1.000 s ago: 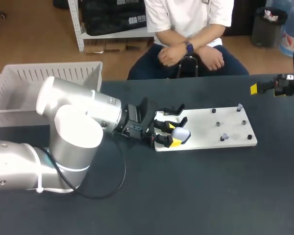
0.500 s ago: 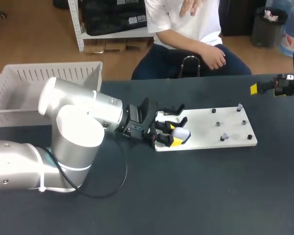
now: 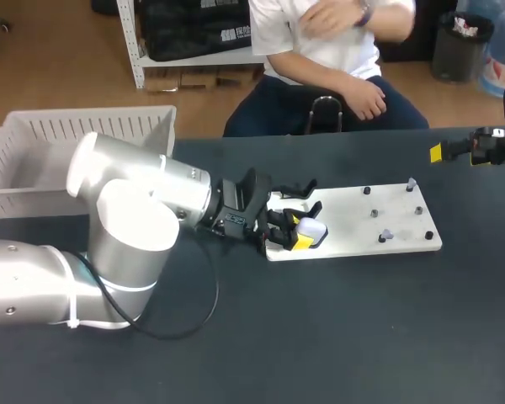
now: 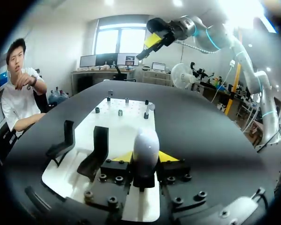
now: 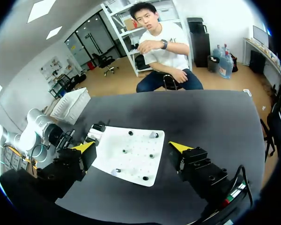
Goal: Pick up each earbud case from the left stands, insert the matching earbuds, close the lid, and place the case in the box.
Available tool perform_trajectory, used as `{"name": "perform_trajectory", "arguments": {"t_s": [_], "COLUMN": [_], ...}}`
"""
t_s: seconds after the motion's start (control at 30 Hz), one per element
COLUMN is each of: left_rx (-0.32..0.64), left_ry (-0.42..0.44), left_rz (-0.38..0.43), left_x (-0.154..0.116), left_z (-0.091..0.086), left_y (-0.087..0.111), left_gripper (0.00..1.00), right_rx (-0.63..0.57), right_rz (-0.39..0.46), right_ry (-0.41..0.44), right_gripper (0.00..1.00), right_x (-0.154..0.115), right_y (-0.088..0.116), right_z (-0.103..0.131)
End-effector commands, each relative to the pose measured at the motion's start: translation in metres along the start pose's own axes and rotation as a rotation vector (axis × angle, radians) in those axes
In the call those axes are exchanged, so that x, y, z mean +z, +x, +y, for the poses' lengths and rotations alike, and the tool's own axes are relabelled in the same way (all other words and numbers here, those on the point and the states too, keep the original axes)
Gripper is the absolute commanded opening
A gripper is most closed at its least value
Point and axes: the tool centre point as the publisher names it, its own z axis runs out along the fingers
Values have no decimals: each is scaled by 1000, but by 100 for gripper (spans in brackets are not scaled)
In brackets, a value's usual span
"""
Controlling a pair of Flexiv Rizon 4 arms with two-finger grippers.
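Robotics lab bench. Evidence: my two industrial arms, left arm (image 3: pixel 126 210) in from 8 o'clock, right arm (image 3: pixel 488 150) at 2 o'clock, over a dark tabletop (image 3: pixel 320 337). White jig board (image 3: pixel 396 220) with pegs (image 3: pixel 375 213) and black stands (image 3: pixel 299 189) mid-table. Slatted white box (image 3: pixel 34 151) at 10 o'clock.

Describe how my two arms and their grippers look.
Left arm: thick silver tubes with rounded joints, a white band near the base and a thin black cable looping beneath. Left gripper: black bolted block, two fingers with yellow tips. Right arm: silver with blue-green rings at the joints. Right gripper: black, with yellow wedge tips.
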Motion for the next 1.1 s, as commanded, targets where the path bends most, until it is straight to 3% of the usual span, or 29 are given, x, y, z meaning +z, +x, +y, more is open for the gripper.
{"name": "perform_trajectory", "arguments": {"t_s": [0.03,0.57,1.1], "left_rx": [4,17,125], "left_ry": [3,-13,-12], "left_rz": [-5,-48,-92], "left_x": [0,-16,-36], "left_z": [1,-1,0], "left_y": [1,-11,-43], "left_gripper": [0,0,0], "right_rx": [0,0,-10], "right_rz": [0,0,12], "right_ry": [0,0,-1], "right_gripper": [100,100,100], "right_x": [0,0,2], "right_y": [0,0,2], "right_z": [0,0,6]}}
